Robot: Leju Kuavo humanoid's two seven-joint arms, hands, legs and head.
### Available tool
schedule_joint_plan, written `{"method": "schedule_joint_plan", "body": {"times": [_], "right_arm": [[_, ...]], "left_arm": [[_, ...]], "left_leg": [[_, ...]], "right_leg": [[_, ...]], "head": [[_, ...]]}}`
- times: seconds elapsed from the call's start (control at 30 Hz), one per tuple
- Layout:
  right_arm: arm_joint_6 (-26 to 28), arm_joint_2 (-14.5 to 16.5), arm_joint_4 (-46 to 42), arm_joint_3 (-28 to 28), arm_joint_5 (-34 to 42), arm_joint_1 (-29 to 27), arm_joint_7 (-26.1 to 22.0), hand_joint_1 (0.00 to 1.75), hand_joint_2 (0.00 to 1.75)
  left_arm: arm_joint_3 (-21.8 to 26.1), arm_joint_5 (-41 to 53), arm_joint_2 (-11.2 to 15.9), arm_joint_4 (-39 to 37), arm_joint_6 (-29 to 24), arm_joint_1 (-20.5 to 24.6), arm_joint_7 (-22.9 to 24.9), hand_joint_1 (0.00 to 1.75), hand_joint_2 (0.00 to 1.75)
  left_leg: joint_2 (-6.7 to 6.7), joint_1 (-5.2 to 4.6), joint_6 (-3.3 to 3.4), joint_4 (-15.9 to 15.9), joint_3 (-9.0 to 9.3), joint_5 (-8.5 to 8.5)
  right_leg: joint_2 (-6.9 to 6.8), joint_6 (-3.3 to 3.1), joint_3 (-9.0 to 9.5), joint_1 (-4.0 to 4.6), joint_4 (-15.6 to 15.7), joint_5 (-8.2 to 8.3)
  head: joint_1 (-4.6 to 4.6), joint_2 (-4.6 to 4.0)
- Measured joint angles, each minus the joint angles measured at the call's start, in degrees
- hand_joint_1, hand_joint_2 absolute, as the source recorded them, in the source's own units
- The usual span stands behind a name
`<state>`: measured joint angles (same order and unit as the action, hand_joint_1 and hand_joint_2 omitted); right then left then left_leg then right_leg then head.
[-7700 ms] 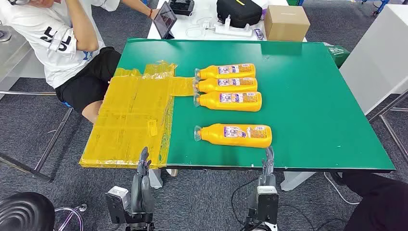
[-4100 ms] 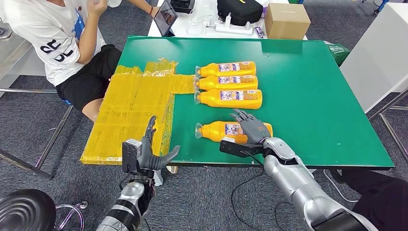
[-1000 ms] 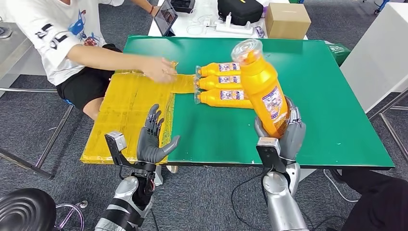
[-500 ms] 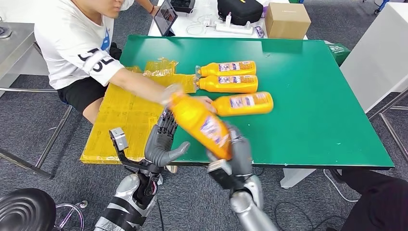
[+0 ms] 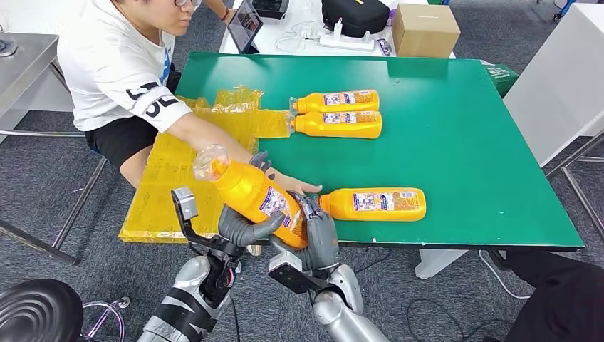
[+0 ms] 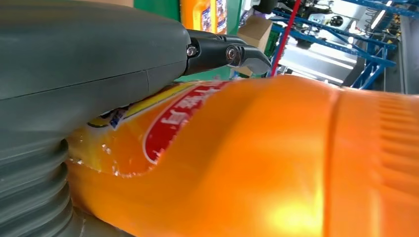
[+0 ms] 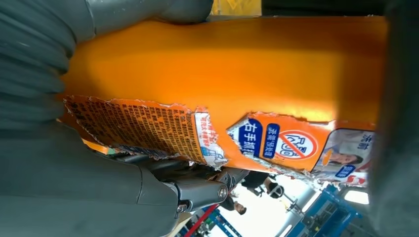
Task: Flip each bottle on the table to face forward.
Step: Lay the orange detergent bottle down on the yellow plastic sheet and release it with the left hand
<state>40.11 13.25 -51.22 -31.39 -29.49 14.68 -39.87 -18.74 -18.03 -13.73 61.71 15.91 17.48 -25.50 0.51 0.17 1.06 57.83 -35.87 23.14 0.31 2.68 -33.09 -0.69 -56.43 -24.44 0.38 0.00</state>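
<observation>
Green counter [image 5: 463, 142], three orange bottles lying flat. Off its 7 o'clock edge, a fourth bottle [image 5: 253, 192] grasped by right hand, against the open left hand [image 5: 238, 224]. Probably full, heavy, slick; best gripped mid-body, by the torn label.

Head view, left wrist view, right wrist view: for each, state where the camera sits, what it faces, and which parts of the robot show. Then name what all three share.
Head view: high on the body, looking forward and down at the green table; both arms, left hand and right hand show.
Left wrist view: behind the left hand, facing the held bottle.
Right wrist view: behind the right hand, facing the bottle's torn label.
Shared: the held bottle.
</observation>
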Motion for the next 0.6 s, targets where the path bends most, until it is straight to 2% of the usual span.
{"method": "schedule_joint_plan", "body": {"times": [0.37, 0.4, 0.5, 0.53, 0.6], "right_arm": [[-0.73, 0.29, 3.08, -1.63, 1.47, 1.39, 0.07, 1.75, 1.75], [-0.79, 0.32, 3.40, -1.82, 1.73, 1.45, 0.07, 1.75, 1.75], [-1.09, 0.45, 4.43, -2.17, 2.11, 1.81, 0.07, 1.75, 1.75], [-1.23, 0.49, 4.83, -2.25, 2.08, 2.04, 0.06, 1.75, 1.75], [-1.68, 0.57, 5.75, -2.35, 1.86, 2.55, 0.05, 1.75, 1.75]], "left_arm": [[-0.40, -1.10, 0.49, -2.12, 1.80, 0.50, 0.11, 0.03, 1.75], [-0.44, -1.08, 0.61, -2.32, 1.93, 0.51, 0.07, 0.30, 1.75], [-0.49, -1.29, 0.93, -2.72, 2.83, 0.52, -0.50, 1.48, 1.75], [-0.47, -1.70, 1.05, -2.79, 3.51, 0.51, -0.72, 1.65, 1.75], [-0.40, -3.09, 1.42, -2.87, 5.35, 0.43, -0.96, 1.75, 1.75]], "left_leg": [[0.00, 0.00, 0.00, 0.00, -0.01, 0.00], [0.00, 0.00, 0.00, 0.00, -0.01, 0.00], [-0.01, 0.00, 0.00, 0.00, -0.01, 0.00], [-0.02, 0.00, 0.00, 0.00, -0.01, 0.00], [-0.01, 0.00, 0.00, 0.00, -0.01, 0.00]], "right_leg": [[0.00, 0.00, -0.02, 0.00, 0.00, 0.00], [0.00, 0.00, -0.02, 0.00, 0.00, 0.00], [0.01, 0.00, -0.02, 0.00, 0.00, 0.00], [0.01, 0.00, -0.02, 0.00, 0.00, 0.00], [0.01, 0.00, -0.02, 0.00, 0.00, 0.00]], "head": [[0.01, 0.00], [0.01, 0.00], [0.01, 0.00], [0.01, 0.00], [0.00, 0.00]]}}
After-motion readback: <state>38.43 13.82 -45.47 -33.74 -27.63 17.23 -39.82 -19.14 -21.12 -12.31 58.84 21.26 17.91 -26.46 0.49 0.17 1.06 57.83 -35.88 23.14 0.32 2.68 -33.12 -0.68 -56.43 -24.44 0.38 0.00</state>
